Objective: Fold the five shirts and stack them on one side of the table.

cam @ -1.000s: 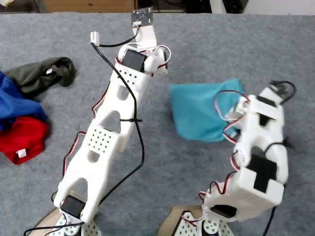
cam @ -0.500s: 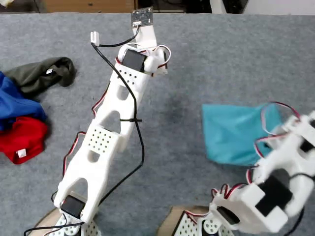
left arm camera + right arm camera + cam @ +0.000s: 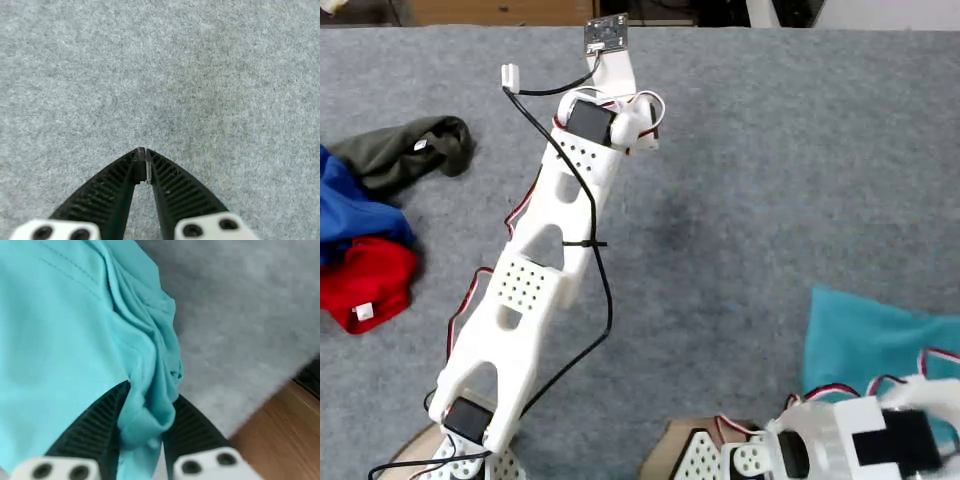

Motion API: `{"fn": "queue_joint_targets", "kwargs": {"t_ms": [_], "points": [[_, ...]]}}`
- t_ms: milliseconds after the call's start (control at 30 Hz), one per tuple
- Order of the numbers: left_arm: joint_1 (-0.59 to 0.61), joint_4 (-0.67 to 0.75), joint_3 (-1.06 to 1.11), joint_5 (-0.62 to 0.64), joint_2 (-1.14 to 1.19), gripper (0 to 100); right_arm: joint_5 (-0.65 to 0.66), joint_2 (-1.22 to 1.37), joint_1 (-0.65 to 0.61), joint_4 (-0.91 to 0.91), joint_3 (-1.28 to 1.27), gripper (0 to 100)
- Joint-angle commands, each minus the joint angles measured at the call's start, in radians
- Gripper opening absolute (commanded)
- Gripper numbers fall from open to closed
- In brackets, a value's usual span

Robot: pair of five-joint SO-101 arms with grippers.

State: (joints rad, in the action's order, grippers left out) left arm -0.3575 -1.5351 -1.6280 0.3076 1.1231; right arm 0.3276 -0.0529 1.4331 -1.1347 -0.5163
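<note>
The right gripper (image 3: 150, 392) is closed tight, its black fingers (image 3: 95, 425) pinching a bunched ridge of the teal shirt (image 3: 60, 330) near the shirt's edge. The cloth puckers into soft folds at the pinch, so it looks light, limp and thin. It will likely sag and drag instead of holding a shape, and a pinch this small may slip or pull one layer loose. A flat hem or a corner through all layers would give a surer hold. The left gripper (image 3: 141, 161) is closed too, tips meeting on nothing, poised over bare grey felt (image 3: 225, 75) far out on the table. In the high view the teal shirt (image 3: 860, 340) lies at the near right corner, partly under the right arm (image 3: 850, 455). The olive shirt (image 3: 405, 150), blue shirt (image 3: 350, 210) and red shirt (image 3: 370, 280) are heaped unfolded at the left edge, well apart from it. The felt looks grippy enough to resist sliding. The table edge and wooden floor (image 3: 280, 435) are near the teal shirt.
</note>
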Motion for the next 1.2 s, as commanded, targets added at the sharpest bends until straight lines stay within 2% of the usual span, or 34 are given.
{"fn": "queue_joint_targets", "kwargs": {"t_ms": [0, 200, 300, 433, 533, 800, 867, 933, 1033, 1167], "points": [[0.005, 0.014, -0.038, -0.009, -0.059, 2, 0.101, -0.05, 0.104, 0.0, 0.028, 0.5], [0.008, -0.006, -0.043, -0.035, -0.059, 2, 0.218, -0.054, 0.147, -0.008, 0.03, 1.8], [0.008, -0.072, -0.044, -0.048, -0.067, 2, 0.221, -0.058, 0.131, -0.025, 0.03, 12.9], [0.025, -0.186, -0.048, -0.063, -0.119, 2, 0.226, -0.058, 0.071, -0.183, 0.076, 32.1], [0.077, -0.226, -0.038, -0.11, -0.2, 2, 0.226, -0.058, 0.013, -0.315, 0.156, 37.5], [0.29, -0.229, 0.026, -0.17, -0.338, 2, 0.178, -0.058, -0.065, -0.64, 0.499, 35.7], [0.345, -0.229, 0.095, -0.167, -0.398, 2, 0.157, -0.058, -0.081, -0.643, 0.559, 28.4], [0.405, -0.229, 0.184, -0.166, -0.476, 2, 0.143, -0.054, -0.113, -0.643, 0.595, 16.8], [0.494, -0.229, 0.345, -0.166, -0.605, 2, 0.141, -0.058, -0.219, -0.643, 0.602, 0.0], [0.649, -0.227, 0.592, -0.164, -0.797, 2, 0.141, -0.065, -0.354, -0.646, 0.61, 2.8]]}}
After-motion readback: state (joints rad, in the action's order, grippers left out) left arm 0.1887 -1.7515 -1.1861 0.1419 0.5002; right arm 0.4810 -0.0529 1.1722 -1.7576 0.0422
